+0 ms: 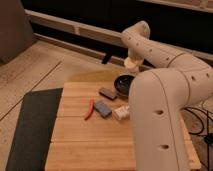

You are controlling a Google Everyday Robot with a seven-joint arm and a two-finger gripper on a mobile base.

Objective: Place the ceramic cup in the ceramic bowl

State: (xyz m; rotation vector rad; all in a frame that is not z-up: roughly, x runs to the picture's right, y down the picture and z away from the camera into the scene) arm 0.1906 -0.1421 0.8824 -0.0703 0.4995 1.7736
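The gripper (pixel 133 57) hangs over the far edge of the wooden table (pixel 80 142), claw pinching the ceramic cup (pixel 130 63) in the air above the ceramic bowl (pixel 122 85) (nearly lined up, I'd say). Next comes a straight descent and a gentle release.

Gripper (pixel 131 64) closed on ceramic cup (pixel 131 61), outline blurred into it. Below the claw, arm (pixel 160 115) hides ceramic bowl's (pixel 121 84) right side, white bottle's (pixel 120 112) end, table's (pixel 75 140) right part.
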